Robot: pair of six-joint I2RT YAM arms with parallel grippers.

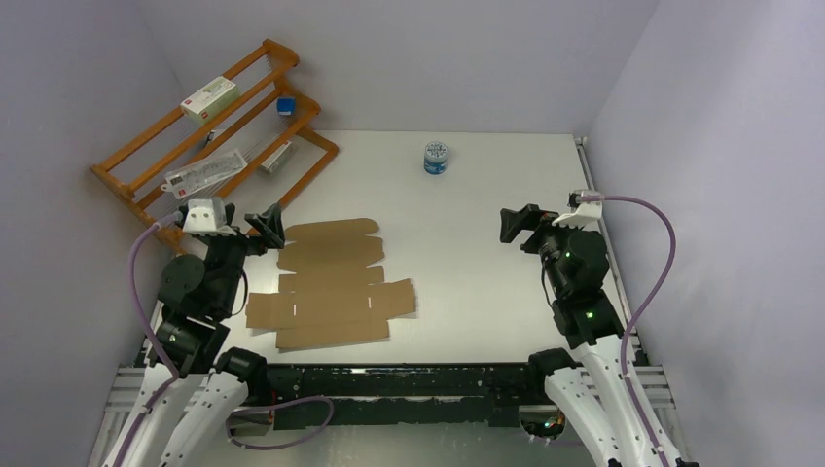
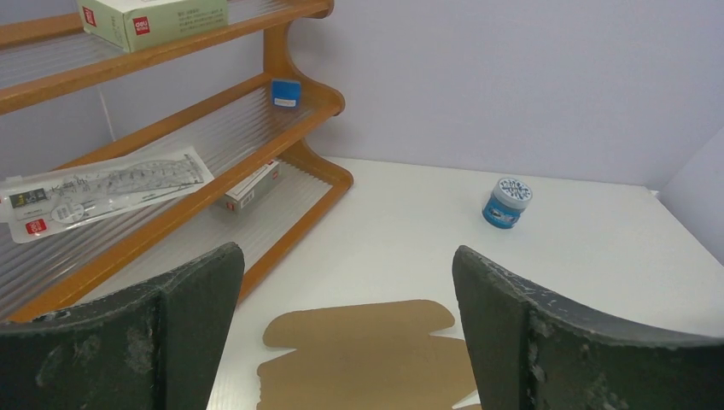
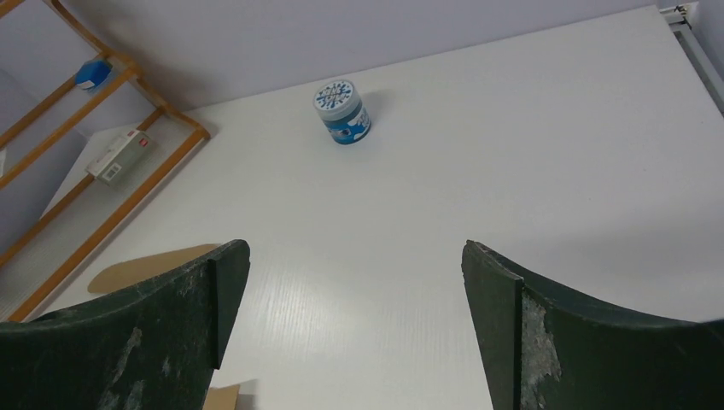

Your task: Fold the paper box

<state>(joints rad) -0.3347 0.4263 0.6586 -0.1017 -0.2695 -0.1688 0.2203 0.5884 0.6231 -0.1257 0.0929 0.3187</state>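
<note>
The paper box [image 1: 331,284], a plain brown corrugated cardboard die-cut sheet, lies flat on the white counter [image 1: 486,195], left of centre; no flap is raised — all folding seems left to do; left jaws and right jaws gape wide, holding nothing.

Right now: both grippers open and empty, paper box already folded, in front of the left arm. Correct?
No. The paper box is not folded: the top external view shows it lying flat. The rest holds: left gripper and right gripper open and empty, box in front of the left arm.
</note>
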